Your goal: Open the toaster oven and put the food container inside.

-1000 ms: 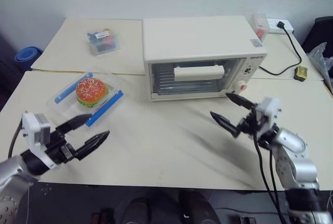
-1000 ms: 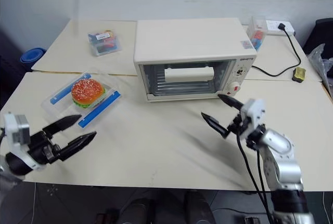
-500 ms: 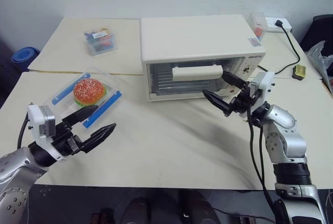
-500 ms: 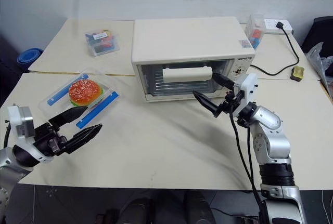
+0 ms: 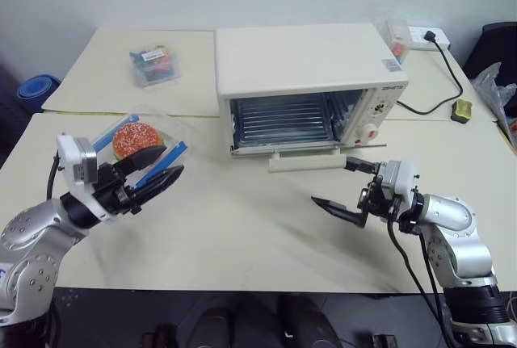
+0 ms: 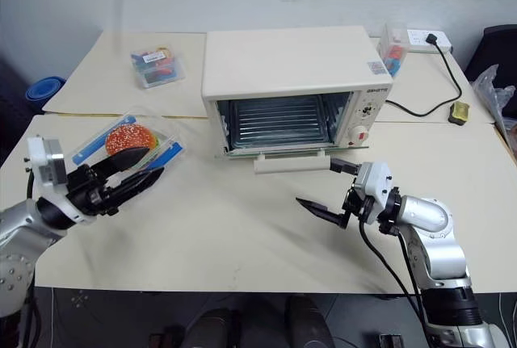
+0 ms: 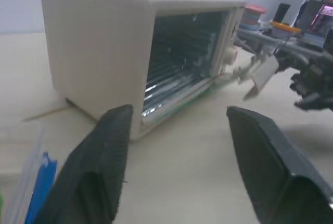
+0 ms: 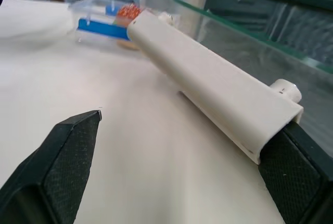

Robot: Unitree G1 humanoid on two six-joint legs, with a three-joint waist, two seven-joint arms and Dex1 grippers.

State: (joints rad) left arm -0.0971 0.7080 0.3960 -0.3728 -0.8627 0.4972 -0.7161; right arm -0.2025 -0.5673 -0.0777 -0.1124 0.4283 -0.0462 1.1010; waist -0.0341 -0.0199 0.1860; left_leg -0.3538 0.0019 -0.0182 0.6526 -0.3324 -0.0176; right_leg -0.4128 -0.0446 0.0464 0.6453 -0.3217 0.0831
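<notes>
The cream-white toaster oven [image 5: 307, 53] stands at the table's middle with its glass door swung partly down and the white bar handle [image 5: 303, 161] at the door's front edge. The wire rack shows inside. The food container [image 5: 121, 134], clear with blue clips and a burger in it, lies to the oven's left. My left gripper [image 5: 173, 161] is open at the container's near right corner, fingers [image 7: 99, 167] apart with nothing between them. My right gripper [image 5: 330, 180] is open just right of the handle's end [image 8: 208, 89], holding nothing.
A small clear box of colourful items [image 5: 155, 64] sits at the back left. Behind the oven on the right are a small jar [image 5: 398, 37], a power strip [image 5: 428, 39] with a black cable [image 5: 440, 81], and a small yellow object [image 5: 463, 110].
The oven door went from shut to partly open. My right gripper came back with the handle toward the near edge. My left gripper moved up to the container and its fingers narrowed.
</notes>
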